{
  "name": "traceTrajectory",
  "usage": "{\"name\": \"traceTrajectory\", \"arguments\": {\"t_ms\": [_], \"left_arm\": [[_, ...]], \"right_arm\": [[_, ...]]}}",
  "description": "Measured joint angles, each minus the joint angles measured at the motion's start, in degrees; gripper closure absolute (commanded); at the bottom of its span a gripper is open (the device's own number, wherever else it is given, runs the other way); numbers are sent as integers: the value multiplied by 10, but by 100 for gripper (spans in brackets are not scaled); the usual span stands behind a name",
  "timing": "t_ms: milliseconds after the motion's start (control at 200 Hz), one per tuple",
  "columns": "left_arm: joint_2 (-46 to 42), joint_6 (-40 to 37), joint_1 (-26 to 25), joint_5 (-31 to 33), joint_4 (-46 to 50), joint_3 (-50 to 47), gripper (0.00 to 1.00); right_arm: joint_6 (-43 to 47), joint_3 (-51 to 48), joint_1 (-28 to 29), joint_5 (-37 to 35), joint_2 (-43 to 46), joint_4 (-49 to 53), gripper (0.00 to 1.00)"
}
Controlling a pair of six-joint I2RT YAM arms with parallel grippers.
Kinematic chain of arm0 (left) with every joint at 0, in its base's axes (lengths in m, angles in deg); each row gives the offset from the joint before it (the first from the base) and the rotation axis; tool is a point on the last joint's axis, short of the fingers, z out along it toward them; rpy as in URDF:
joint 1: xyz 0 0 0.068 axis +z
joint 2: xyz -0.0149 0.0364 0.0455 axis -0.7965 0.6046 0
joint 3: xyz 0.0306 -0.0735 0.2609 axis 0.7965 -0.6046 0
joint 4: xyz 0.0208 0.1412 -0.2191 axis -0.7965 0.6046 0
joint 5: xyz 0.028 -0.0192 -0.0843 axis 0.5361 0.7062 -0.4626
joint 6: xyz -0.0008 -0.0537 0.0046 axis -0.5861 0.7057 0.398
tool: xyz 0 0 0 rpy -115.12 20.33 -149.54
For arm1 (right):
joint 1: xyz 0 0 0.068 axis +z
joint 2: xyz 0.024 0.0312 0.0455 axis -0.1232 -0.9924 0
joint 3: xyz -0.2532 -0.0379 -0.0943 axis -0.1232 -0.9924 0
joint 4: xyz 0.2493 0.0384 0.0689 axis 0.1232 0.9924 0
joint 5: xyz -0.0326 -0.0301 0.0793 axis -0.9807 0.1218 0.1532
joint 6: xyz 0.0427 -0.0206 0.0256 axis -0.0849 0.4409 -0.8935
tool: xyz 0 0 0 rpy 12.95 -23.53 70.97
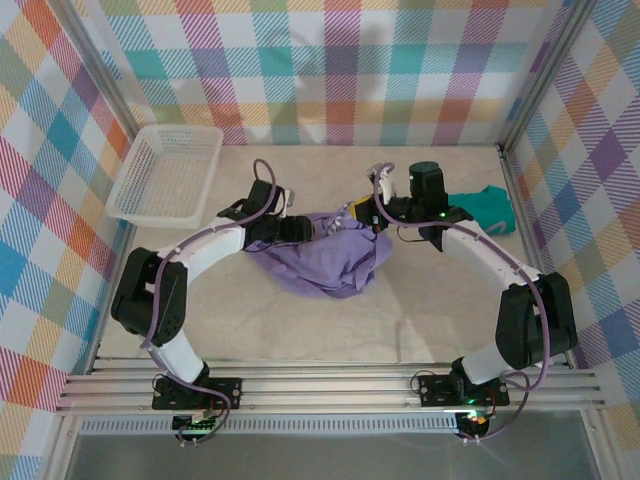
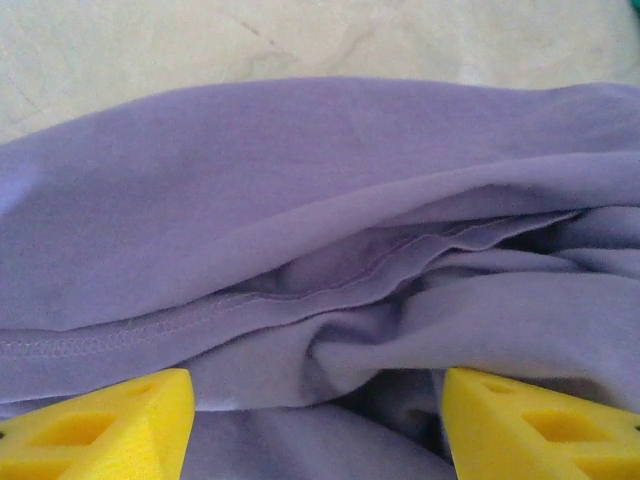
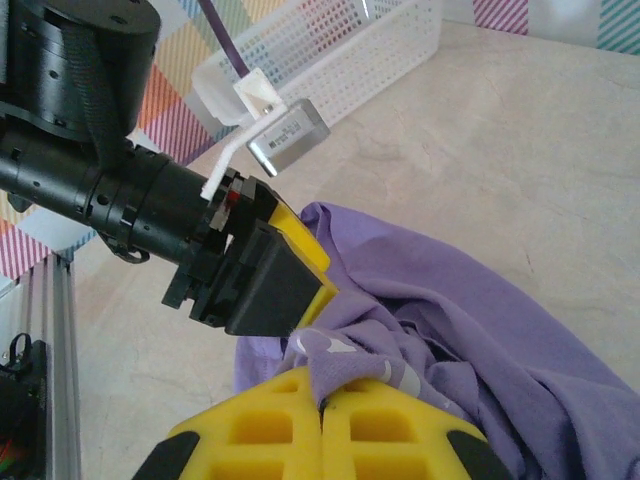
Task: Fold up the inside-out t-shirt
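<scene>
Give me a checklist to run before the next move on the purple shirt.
1. Right end effector pinching the t-shirt: ok, shut on a fold of fabric.
2. Left end effector ready to grasp: ok, jaws apart with fabric lying between them.
3. T-shirt spread flat: not ok, it is bunched in a heap between the two arms.
4. Teal garment apart from the t-shirt: ok, it lies beyond the right arm.
5. Which part of the t-shirt the right end effector has pinched: cannot tell.
</scene>
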Motion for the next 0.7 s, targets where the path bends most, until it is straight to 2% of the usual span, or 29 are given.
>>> {"name": "traceTrajectory", "arguments": {"t_ms": [105,180,245,305,350,510,700], "left_arm": [[29,-8,0,-10,4,13,42],[54,-8,0,-21,5,33,53],[75,-8,0,-29,4,54,69],[95,-10,0,-33,-1,76,89],[108,-3,0,-33,-4,92,100],[98,17,19,-14,-29,92,100],[-43,92,122,30,-77,-34,100]], "right_arm": [[0,2,0,-1,0,2,100],[-2,5,0,-4,0,3,100],[-5,14,0,-4,-2,4,100],[-10,31,0,-6,-6,10,100],[-13,49,0,-11,-9,19,100],[-16,118,-1,-55,5,61,100],[-30,111,-9,-89,128,46,100]]}}
